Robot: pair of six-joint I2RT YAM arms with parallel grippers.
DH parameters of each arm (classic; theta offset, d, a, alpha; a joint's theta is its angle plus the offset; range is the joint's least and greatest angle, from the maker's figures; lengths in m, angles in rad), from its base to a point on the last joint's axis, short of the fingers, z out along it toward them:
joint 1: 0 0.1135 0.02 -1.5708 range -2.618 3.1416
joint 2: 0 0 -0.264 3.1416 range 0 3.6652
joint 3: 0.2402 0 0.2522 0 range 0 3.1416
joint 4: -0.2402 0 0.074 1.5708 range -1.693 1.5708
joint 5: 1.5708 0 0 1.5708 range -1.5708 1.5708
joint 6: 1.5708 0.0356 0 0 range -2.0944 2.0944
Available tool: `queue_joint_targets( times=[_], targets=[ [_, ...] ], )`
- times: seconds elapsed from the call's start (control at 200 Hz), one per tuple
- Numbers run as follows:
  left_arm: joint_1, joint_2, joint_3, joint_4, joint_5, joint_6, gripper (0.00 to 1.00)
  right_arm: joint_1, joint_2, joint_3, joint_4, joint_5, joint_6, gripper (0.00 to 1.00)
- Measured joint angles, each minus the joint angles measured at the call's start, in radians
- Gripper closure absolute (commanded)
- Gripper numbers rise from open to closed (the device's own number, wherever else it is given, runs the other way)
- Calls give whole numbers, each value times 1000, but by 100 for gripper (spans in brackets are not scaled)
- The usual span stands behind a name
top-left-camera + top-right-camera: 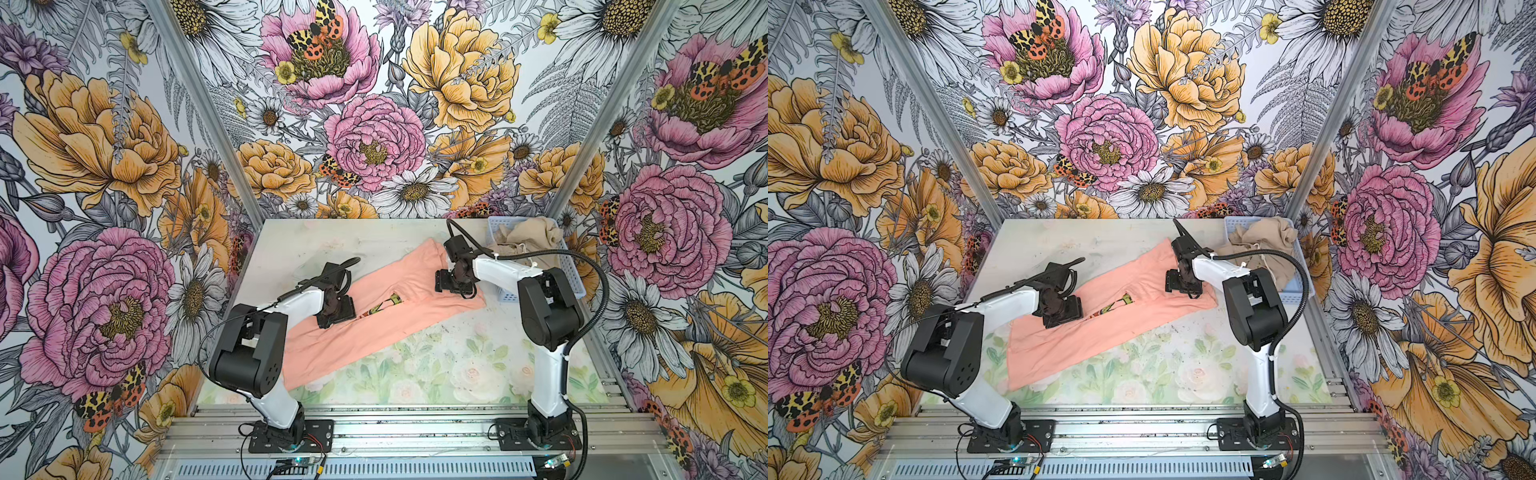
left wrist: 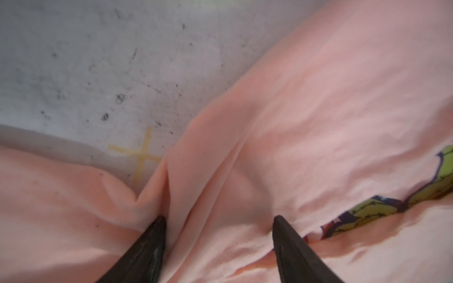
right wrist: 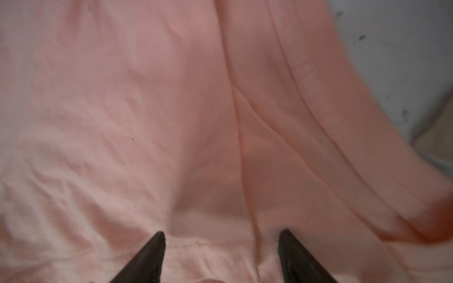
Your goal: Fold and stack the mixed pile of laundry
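Left tool, right tool jaws wide, gripping nothing, over T-shirt; scuffed floral table, floral walls.

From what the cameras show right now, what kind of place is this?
Probably a robot test cell: left arm and right arm mounted on an aluminium rail, flower-printed walls around a small table, practice laundry of T-shirt and shorts.

left arm: shoulder low, elbow folded, white forearm reaching inward, wrist pitched down.
left claw: jaws spread wide, black fingertips aimed downward.
right arm: upright from base, elbow bent sharply, forearm reaching toward centre, wrist dropped.
right claw: jaws about as wide, tips down.
Claws well apart in both top views.
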Motion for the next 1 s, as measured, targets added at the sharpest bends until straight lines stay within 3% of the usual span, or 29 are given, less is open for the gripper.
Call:
queue_joint_targets(
  times=[0.125, 0.33, 0.54, 0.715, 0.891, 0.996],
  targets=[
    [0, -29, -4, 2, 21, -35, 26, 3, 83, 108, 5, 23, 0, 26],
    [31, -51, 35, -169, 37, -60, 24, 3, 266, 390, -15, 39, -23, 27],
    [149, -61, 87, -232, 38, -46, 23, -1, 552, 888, -127, -16, -70, 27],
    [139, -23, 80, -245, 45, -26, 23, -1, 769, 1268, -185, -93, -89, 23],
    [122, -1, 56, -237, 68, -13, 23, -3, 799, 1317, -180, -129, -87, 19],
    [120, -2, 48, -230, 74, -12, 24, -3, 747, 1236, -169, -126, -86, 17]
  ],
)
